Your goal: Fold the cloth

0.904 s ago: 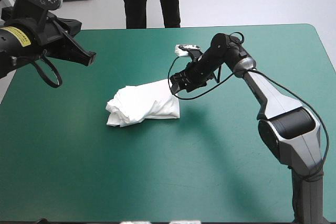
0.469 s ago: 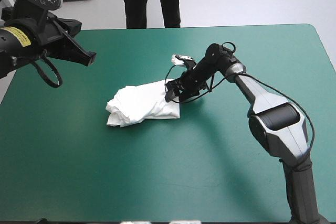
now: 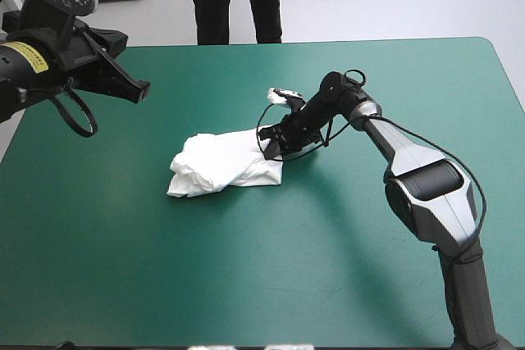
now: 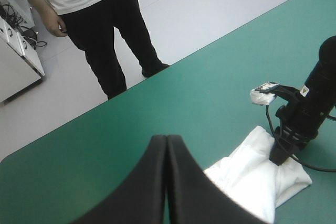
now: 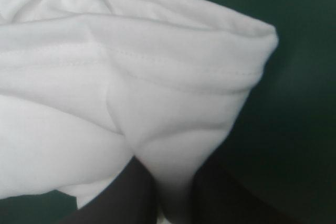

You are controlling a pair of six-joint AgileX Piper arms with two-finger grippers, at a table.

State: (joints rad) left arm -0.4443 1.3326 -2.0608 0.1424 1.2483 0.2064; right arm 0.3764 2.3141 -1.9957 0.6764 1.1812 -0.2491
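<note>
The white T-shirt (image 3: 221,163) lies as a crumpled heap near the middle of the table. My right gripper (image 3: 271,147) is low at the heap's right end. In the right wrist view its black fingers (image 5: 126,198) stand close together with a fold of the T-shirt (image 5: 131,93) pinched between them, so the right gripper (image 5: 173,184) is shut on the cloth. The left wrist view shows the same grip (image 4: 278,156) at the edge of the T-shirt (image 4: 257,177). My left gripper (image 3: 139,89) hangs raised over the table's far left, shut and empty, its fingers in one arch (image 4: 167,148).
Bare teal-green cover (image 3: 246,268) surrounds the heap on every side, widest toward the near edge. The table's far edge runs a short way beyond both grippers.
My right gripper dropped down and left onto the T-shirt's right end and closed on the cloth, nudging the heap slightly. The left arm has not moved.
</note>
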